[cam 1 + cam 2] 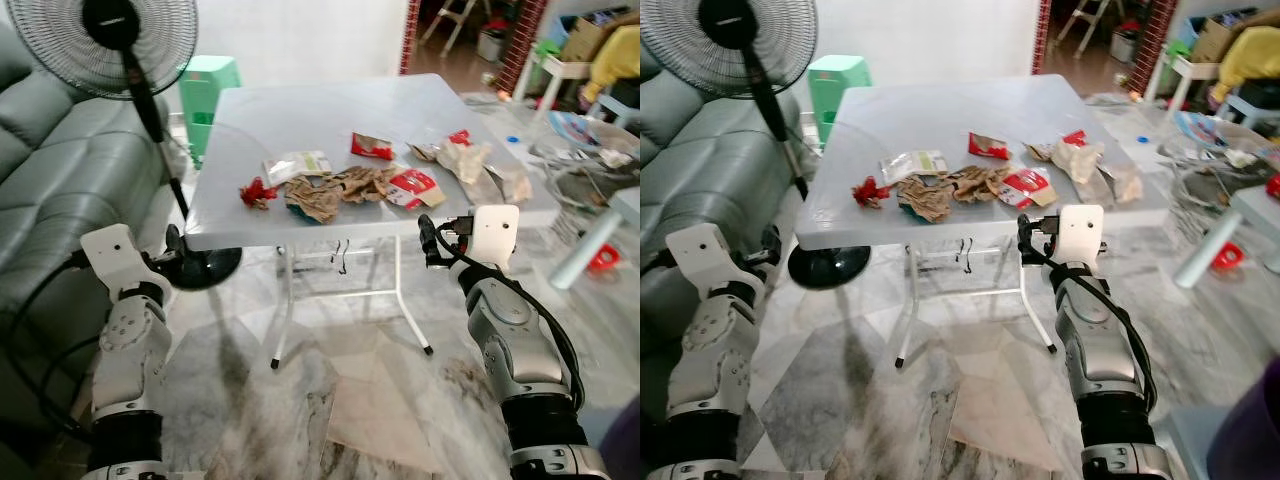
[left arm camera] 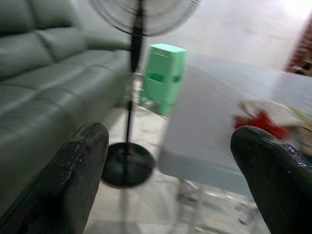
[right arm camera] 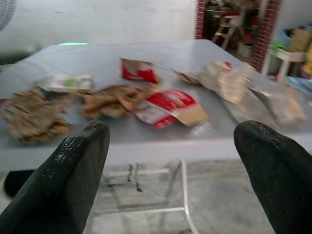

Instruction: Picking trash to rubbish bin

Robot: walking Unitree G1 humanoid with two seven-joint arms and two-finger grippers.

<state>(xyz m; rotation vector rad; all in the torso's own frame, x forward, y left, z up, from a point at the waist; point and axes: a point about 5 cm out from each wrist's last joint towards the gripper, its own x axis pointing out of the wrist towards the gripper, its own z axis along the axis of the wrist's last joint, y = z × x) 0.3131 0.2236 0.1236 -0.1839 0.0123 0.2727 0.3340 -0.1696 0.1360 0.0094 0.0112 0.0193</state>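
Fan (image 1: pixel 110 40), sofa (image 1: pixel 50 180) left of trash-strewn table (image 1: pixel 300 110).

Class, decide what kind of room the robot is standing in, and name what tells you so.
Probably a home living room: a grey leather sofa, a standing fan and a folding table strewn with wrappers.

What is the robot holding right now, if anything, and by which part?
Nothing is held. The right gripper is open, short of the table's near edge, facing the red and white wrapper. The left gripper is open too, off the table's left corner.
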